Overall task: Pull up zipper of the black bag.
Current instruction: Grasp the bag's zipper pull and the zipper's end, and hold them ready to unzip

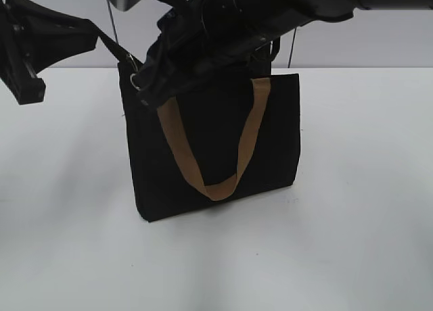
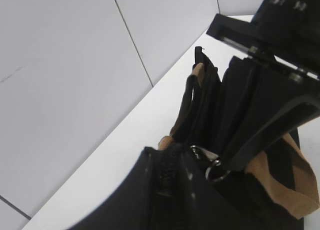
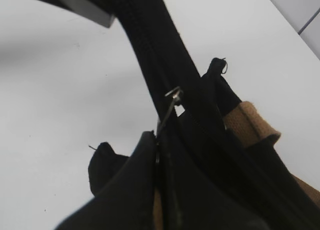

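Note:
The black bag (image 1: 274, 138) stands upright on the white table, one tan handle (image 1: 211, 186) hanging down its front. My left gripper (image 1: 93, 28) is shut on the end of the zipper (image 1: 116, 47) tape and holds it taut up and to the left; the left wrist view shows its jaws (image 2: 167, 182) clamped on the plain black tape. My right gripper (image 1: 150, 89) reaches across to the bag's top left corner and is shut on the silver pull (image 3: 171, 101). Its ring shows in the exterior view (image 1: 135, 79) and the left wrist view (image 2: 215, 168).
The white table (image 1: 352, 243) surrounds the bag. A pale wall stands behind it (image 1: 379, 40). The right arm (image 1: 291, 7) crosses above the bag's top edge and hides most of it. The second tan handle (image 3: 252, 122) lies along the bag's opening.

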